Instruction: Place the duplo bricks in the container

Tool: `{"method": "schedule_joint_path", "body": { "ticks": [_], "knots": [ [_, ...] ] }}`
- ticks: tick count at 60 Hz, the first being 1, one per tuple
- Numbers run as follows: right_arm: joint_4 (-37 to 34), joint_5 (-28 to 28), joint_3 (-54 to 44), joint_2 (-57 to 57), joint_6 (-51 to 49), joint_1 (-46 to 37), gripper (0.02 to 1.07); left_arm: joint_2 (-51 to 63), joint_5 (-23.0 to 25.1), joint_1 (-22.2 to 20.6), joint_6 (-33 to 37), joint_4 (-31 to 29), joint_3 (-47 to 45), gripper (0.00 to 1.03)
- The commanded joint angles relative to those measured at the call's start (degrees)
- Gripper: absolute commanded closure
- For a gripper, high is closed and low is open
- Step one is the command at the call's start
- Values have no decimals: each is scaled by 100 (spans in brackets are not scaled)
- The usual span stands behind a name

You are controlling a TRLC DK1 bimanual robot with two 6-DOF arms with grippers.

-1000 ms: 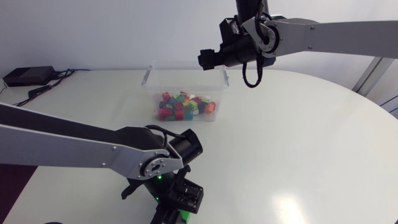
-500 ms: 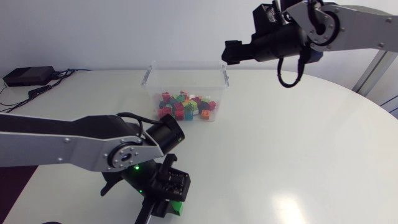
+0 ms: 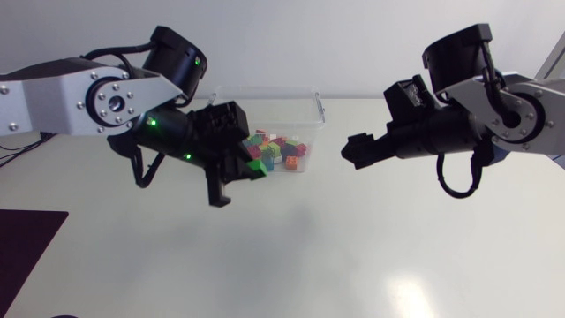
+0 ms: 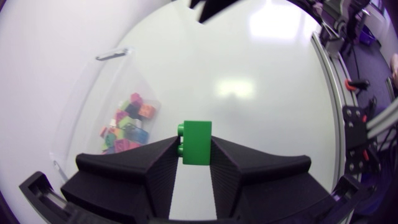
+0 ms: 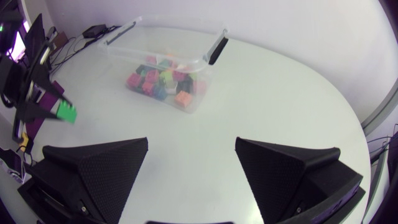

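Green brick [image 4: 196,140] is clamped from both sides between the fingers of the left gripper [image 4: 195,158], held up above the white table [image 3: 353,247] near the front of the container [image 3: 305,110], not over it. That clear tub holds a heap of many-coloured bricks [image 3: 278,152]. Off its other side hangs the right gripper [image 3: 357,152], fingers wide apart with nothing between them.
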Motion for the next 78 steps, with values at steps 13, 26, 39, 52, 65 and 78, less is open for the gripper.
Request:
{"method": "schedule_joint_path", "body": {
  "ticks": [13, 26, 39, 52, 65, 78],
  "knots": [
    [-188, 10, -734, -398, -246, 167, 6, 972, -77, 401, -1466, 946, 1177, 75],
    [-215, 72, -1050, -583, -290, 272, 6, 1393, -491, 515, -2019, 1403, 1801, 74],
    [-250, 98, -1253, -741, -316, 299, 6, 1974, -684, 753, -2415, 1499, 2592, 73],
    [-329, 98, -1420, -935, -360, 299, 6, 2483, -886, 788, -2643, 1455, 3330, 72],
    [-347, 107, -1551, -1058, -369, 308, 6, 3063, -1282, 761, -2696, 1499, 3787, 56],
    [-452, 177, -1569, -1242, -439, 281, 6, 3274, -1686, 814, -2723, 1491, 3814, 4]
  ]
}}
